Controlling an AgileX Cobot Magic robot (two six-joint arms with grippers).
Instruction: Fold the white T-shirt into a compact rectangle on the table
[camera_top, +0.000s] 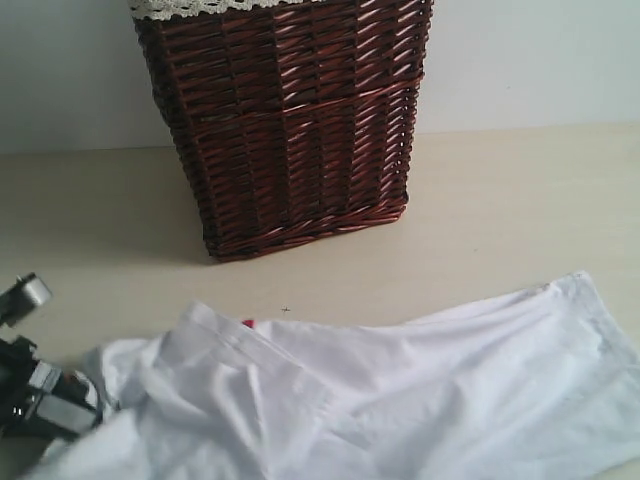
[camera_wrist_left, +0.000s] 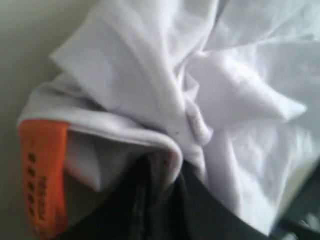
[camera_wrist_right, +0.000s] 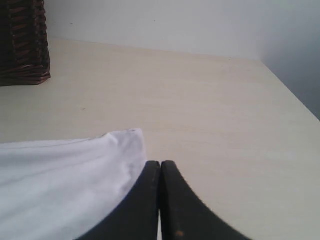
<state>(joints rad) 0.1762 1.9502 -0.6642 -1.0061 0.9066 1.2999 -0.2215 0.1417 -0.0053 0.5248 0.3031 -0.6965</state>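
Though the one orange neck tag carries dark print, it is too blurred to read. The single white T-shirt lies soft and rumpled on the smooth beige worktop, in front of one dark woven wicker basket. The left claw pinches a bunched fold beside the tag, while the right claw is pressed together and empty well above the table.

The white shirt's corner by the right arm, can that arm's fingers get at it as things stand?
Probably yes. The right fingers are shut well above the table, not right beside the corner of the white T-shirt, with nothing between them; they would need to open first.
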